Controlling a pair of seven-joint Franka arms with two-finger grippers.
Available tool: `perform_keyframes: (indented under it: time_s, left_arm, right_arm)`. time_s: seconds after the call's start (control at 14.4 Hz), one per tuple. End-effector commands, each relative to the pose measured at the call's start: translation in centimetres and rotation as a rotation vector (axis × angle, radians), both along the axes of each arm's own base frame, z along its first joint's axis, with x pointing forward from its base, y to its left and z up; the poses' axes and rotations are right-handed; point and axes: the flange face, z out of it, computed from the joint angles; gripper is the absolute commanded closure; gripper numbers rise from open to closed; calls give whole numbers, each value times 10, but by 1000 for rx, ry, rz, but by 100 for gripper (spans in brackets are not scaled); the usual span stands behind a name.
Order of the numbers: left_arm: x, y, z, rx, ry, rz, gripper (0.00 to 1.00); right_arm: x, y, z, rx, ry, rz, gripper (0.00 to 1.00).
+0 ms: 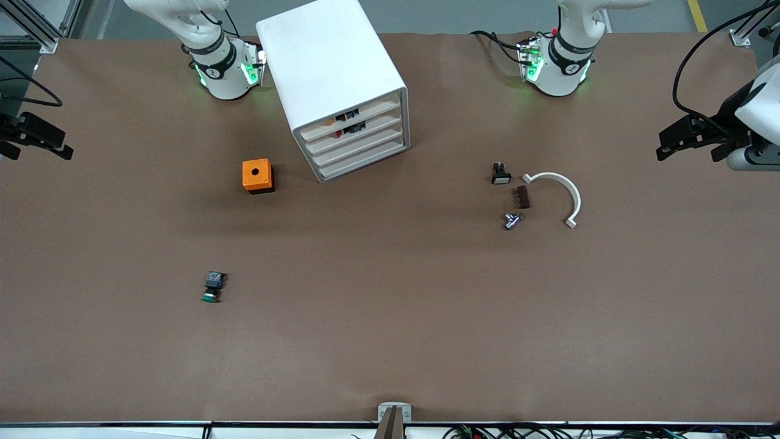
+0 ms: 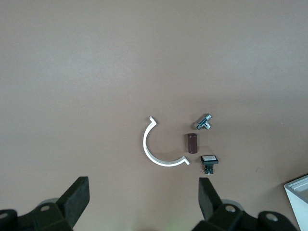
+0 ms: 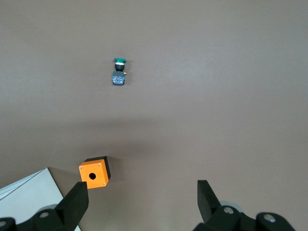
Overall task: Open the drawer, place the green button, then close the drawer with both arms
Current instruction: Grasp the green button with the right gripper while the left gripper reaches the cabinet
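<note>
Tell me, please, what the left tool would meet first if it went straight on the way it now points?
Most likely the bare table. The left tool hangs open, and between its fingers the left wrist view shows mostly brown surface. The white curved bracket lies nearest that line, a little off centre, so depth leaves some doubt.

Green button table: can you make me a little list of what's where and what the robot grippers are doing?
drawer: shut, third from top of the white cabinet
button: lying on the table, nearer the front camera than the orange box
left gripper: open, empty, waiting at its table end
right gripper: open, empty, waiting at its table end
</note>
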Motion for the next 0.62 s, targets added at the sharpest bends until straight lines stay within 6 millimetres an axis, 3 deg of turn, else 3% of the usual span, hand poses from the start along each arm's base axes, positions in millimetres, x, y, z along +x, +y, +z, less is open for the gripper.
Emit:
perform_keyframes:
  time_s: [0.0, 0.28, 0.55]
  left_arm:
    - [-1, -1, 4, 19, 2, -3, 0]
    - [0, 1, 2, 18, 5, 1, 0]
    - [15, -6, -34, 20, 74, -7, 0]
  right_arm:
    - [-6, -2, 4, -10, -5, -7, 0]
    - [-5, 0, 0, -9, -2, -8, 0]
    - [4, 11, -18, -8, -2, 6, 0]
